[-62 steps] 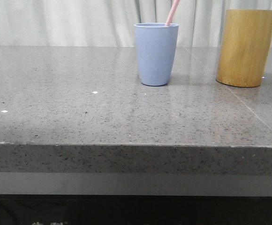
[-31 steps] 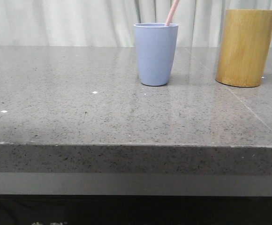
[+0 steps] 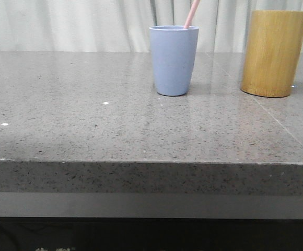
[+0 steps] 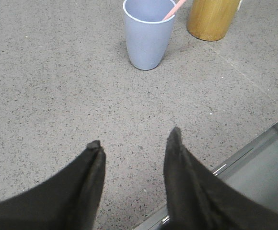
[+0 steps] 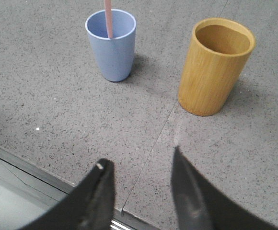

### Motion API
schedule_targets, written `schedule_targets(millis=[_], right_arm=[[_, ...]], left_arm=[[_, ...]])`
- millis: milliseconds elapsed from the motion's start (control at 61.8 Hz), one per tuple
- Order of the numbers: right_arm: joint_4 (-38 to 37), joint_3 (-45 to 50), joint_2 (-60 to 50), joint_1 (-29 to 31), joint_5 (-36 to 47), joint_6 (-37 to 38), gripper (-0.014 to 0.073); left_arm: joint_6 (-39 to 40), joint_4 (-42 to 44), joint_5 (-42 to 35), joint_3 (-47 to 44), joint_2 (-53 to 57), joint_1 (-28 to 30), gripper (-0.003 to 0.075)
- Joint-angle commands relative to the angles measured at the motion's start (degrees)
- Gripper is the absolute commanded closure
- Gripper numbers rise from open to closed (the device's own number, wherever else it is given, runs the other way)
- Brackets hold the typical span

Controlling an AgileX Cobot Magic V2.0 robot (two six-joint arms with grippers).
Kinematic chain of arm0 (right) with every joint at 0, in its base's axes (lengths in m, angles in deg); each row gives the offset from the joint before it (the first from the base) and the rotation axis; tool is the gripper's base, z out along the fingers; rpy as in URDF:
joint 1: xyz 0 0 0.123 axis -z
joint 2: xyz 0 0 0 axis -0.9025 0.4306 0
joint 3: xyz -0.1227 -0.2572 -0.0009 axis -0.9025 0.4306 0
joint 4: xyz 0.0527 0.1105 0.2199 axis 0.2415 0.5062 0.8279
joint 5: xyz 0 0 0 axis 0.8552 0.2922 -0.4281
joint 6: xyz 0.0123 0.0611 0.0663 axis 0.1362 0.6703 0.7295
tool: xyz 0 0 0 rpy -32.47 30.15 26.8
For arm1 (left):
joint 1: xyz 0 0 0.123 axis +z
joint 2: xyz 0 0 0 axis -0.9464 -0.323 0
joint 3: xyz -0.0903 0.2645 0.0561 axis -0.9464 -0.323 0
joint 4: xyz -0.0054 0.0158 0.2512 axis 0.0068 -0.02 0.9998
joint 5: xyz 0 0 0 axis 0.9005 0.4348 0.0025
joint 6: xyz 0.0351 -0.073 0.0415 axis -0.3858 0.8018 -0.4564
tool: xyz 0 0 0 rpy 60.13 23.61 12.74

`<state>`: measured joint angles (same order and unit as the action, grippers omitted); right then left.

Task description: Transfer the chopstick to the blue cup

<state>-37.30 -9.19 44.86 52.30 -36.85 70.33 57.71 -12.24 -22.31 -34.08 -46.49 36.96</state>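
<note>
leaning out of the blue cup (image 3: 174,60), the chopstick (image 3: 191,14) rests its lower end inside and its upper part against the rim, on the side nearer the bamboo cylinder (image 3: 273,53). the top of the stick runs out of the front view, and the part down in the cup is hidden by the wall there; from the right wrist view a bit of it shows against the inner wall (image 5: 108,19). the cup stands upright on the grey speckled stone table (image 3: 89,120), near the bamboo cylinder but apart from it.

the left gripper (image 4: 134,139) hangs over the near edge of the table with its two dark fingers (image 4: 92,167) spread wide, nothing between them, touching nothing. the right gripper (image 5: 139,160) is likewise parted wide and empty, above the table edge with both cups well ahead of it. the roots of the fingers are cut off in both wrist views.
</note>
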Motion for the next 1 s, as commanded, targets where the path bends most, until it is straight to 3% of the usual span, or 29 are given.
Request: schedule_targets(millis=[0, 81, 162, 891, 988], right_arm=[[-0.05, -1.22, -0.1, 0.25, 5.37, 0.12, 0.0475], [-0.05, -1.22, -0.1, 0.25, 5.7, 0.12, 0.0603], [-0.05, -1.22, -0.1, 0.25, 5.72, 0.12, 0.066], [-0.23, -1.22, -0.1, 0.25, 5.01, 0.12, 0.0662], [-0.23, -1.22, -0.1, 0.25, 5.01, 0.12, 0.0662]], left_arm=[[0.36, -0.65, -3.63, 1.65, 0.55, -0.11, 0.0549], [0.36, -0.65, -3.63, 1.65, 0.55, -0.11, 0.0654], [0.36, -0.65, -3.63, 1.65, 0.55, -0.11, 0.0738], [0.36, -0.65, -3.32, 1.65, 0.44, -0.11, 0.0739], [0.36, 2.49, -1.95, 1.65, 0.44, -0.11, 0.0739]])
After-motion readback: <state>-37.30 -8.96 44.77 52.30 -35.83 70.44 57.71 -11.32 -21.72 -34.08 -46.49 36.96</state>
